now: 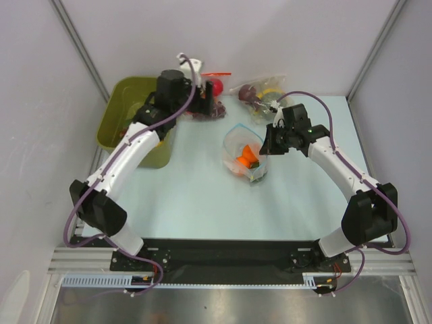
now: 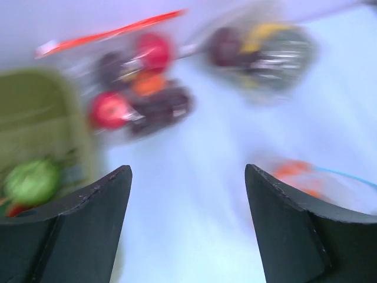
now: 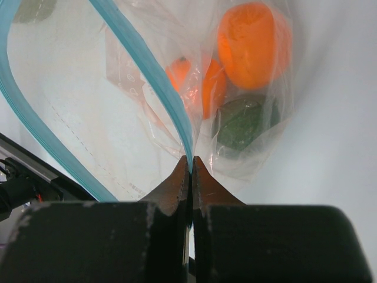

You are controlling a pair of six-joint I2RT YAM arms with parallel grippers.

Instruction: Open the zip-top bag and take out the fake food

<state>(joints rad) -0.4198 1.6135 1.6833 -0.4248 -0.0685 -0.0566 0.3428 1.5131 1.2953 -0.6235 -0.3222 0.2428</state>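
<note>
Looking down from above, we see the zip-top bag (image 1: pixel 243 142) lying near the middle of the counter (image 1: pixel 189 196), its mouth standing open and some of the fake food (image 1: pixel 247 159) showing orange inside it. Our right gripper (image 3: pixel 189 160) is clamped on the bag's light-blue zip strip (image 3: pixel 150 76), its two fingers pressed together with the strip pinched between their tips. Through the clear plastic the right wrist camera shows us an orange fruit (image 3: pixel 250 38) at the top, a second orange piece (image 3: pixel 197 82) beside the strip, and a dark-green fruit (image 3: pixel 241 124) below them, all inside the bag.

Our left gripper (image 2: pixel 187 171) hangs at the back left of the counter, well apart from the zip-top bag, with its fingers spread wide and nothing between them. Its camera view is blurred, but we can make out an olive-green bin (image 2: pixel 35 112) on the left with a light-green fruit (image 2: pixel 32 180) in it. Just beside the bin is a clear bag with a red-orange zip strip (image 2: pixel 132 88) holding red and dark fruits, and another clear bag (image 2: pixel 265 50) lies farther right.
</note>
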